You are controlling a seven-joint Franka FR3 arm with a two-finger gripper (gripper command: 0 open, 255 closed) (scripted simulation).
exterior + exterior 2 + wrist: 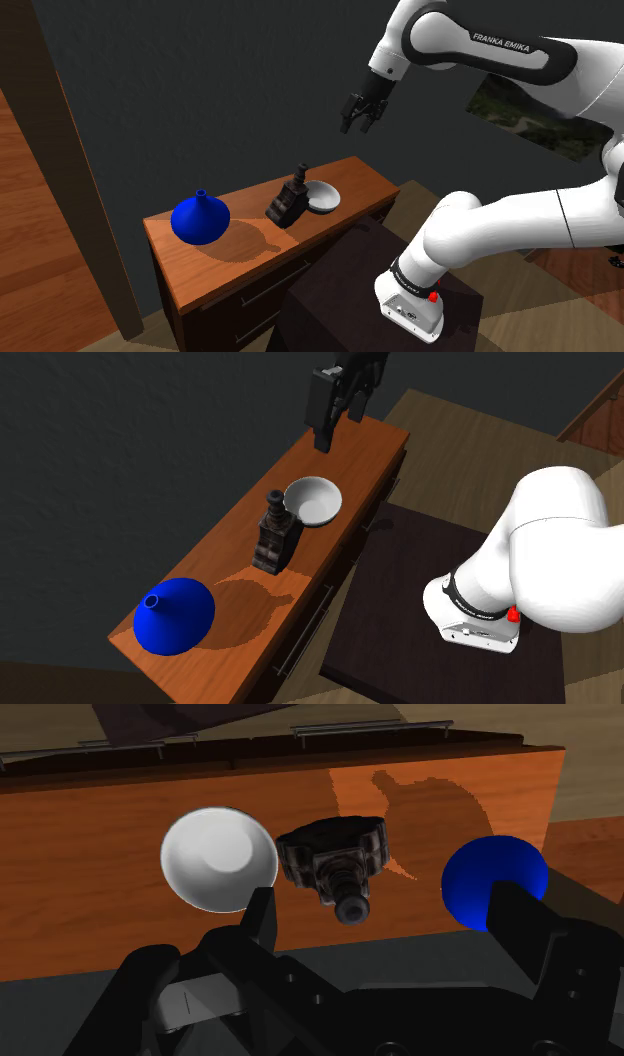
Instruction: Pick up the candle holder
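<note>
- The gripper (pixel 360 126) hangs well above the wooden dresser (pixel 205 268), its fingers spread apart with nothing between them.
- The candle holder (pixel 289 201) is dark and upright. It stands on the dresser top between a white bowl (pixel 324 196) and a blue vase (pixel 200 219).
- It sits just beside the bowl, possibly touching its rim, and well apart from the vase.
</note>
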